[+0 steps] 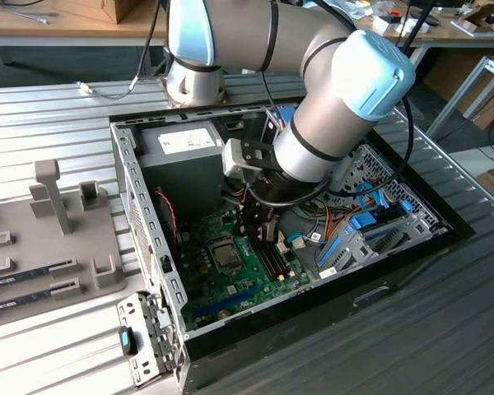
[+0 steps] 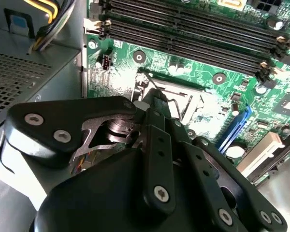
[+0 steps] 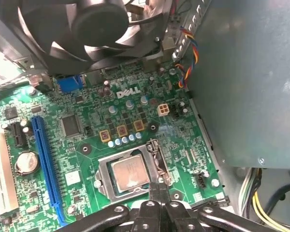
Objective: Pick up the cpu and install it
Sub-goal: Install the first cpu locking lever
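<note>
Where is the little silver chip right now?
The cpu sits in the metal-framed socket on the green motherboard, beside the blue slot, with the gripper at the socket's edge.

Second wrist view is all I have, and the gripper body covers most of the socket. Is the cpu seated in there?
Observer: Yes. In the first wrist view the cpu lies flat inside the socket frame, silvery top up.
Operator: Where is the gripper's tip relative to the chip?
Observer: The gripper is at the socket's edge beside the cpu, next to the metal lever, not over the chip.
Operator: What's outside the case?
Observer: In the exterior view a grey tray sits at the exterior view's left of the computer case, with long dark memory sticks in its slots.
</note>
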`<state>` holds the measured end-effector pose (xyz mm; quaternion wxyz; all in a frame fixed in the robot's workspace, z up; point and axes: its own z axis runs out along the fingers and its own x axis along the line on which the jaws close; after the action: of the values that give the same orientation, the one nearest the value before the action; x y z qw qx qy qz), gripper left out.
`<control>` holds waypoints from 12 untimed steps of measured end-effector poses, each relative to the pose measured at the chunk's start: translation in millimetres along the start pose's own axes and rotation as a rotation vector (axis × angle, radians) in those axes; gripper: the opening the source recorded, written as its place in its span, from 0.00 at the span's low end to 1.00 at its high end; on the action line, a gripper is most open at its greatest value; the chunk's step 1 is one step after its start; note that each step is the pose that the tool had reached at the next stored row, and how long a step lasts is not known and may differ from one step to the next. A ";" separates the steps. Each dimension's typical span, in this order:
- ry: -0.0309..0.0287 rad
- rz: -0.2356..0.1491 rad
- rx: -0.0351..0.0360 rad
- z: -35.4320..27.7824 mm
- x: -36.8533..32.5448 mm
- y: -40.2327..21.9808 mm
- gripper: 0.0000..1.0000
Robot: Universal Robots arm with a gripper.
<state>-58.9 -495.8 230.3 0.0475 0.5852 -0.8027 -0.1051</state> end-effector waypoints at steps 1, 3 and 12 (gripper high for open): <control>0.0100 0.002 0.0033 0.2 0.2 -0.2 0.11; 0.0332 0.007 0.0112 0.7 0.2 -0.2 0.11; 0.1114 0.024 0.0373 2.5 0.3 -0.7 0.11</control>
<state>-58.9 -495.9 227.7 0.0824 0.5813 -0.8075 -0.0568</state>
